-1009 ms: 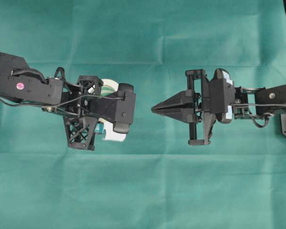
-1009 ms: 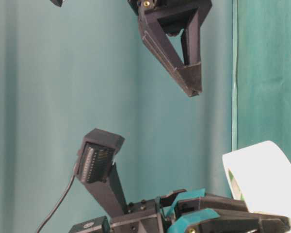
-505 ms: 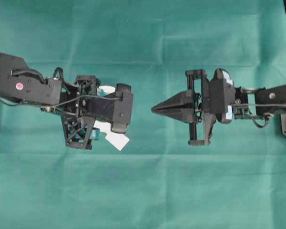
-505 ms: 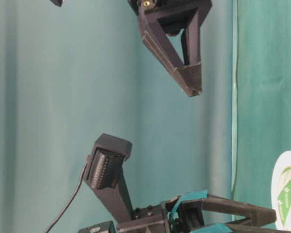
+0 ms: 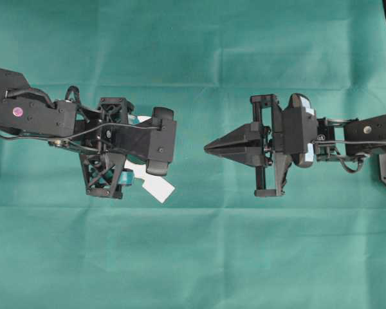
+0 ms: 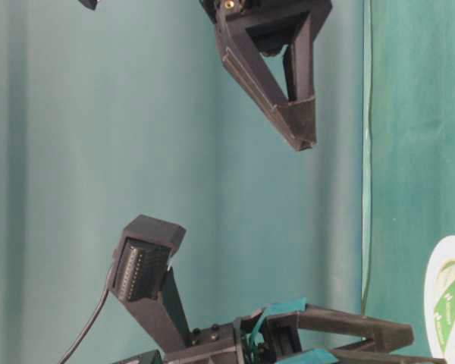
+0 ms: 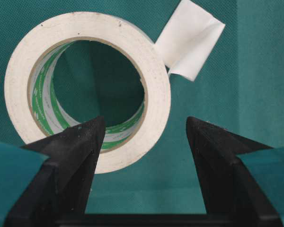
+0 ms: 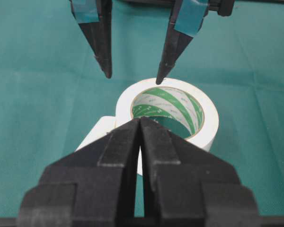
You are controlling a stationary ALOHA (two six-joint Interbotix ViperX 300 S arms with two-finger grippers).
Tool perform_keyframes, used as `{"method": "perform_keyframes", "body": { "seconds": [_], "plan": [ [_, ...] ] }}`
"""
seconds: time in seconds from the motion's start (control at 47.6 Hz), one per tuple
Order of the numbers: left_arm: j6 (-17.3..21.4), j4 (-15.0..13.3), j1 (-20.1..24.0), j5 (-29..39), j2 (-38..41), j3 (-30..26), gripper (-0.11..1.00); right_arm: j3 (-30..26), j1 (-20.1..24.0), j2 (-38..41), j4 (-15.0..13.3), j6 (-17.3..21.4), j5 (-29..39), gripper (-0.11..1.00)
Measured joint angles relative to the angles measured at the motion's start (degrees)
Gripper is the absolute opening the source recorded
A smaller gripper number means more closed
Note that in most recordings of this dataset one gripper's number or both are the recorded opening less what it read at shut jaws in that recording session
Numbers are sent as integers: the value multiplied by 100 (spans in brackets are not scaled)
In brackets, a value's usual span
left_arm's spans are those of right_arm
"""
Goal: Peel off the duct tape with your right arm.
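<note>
The duct tape (image 7: 157,94) is a white roll with a green-lined inner ring, lying flat on the green cloth. Its loose strip (image 7: 189,40) sticks out to one side and shows as a white flap (image 5: 157,187) in the overhead view. My left gripper (image 7: 142,137) hangs open over the roll's near rim with nothing between its teal-taped fingers (image 8: 103,52). My right gripper (image 8: 140,121) is shut and empty, and its pointed tip (image 5: 208,147) faces the roll (image 8: 209,124) from the right, some way off. In the overhead view the left wrist hides most of the roll.
The green cloth (image 5: 199,257) covers the whole table. The left arm's wrist camera (image 6: 144,258) stands up at the bottom of the table-level view. There the roll (image 6: 449,303) sits at the right edge and the right gripper (image 6: 305,138) hangs at the top.
My left gripper has opened and let go of the roll, which now lies flat on the cloth. The left arm has drawn back a little to the left. The right arm has not moved.
</note>
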Motion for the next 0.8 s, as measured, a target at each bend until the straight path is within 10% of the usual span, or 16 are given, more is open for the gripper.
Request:
{"method": "perform_keyframes", "body": {
  "seconds": [0.799],
  "plan": [
    [-9,-9,53,-9,-1116,325,67,0,70,-360,-35,0,9,-10]
  ]
}}
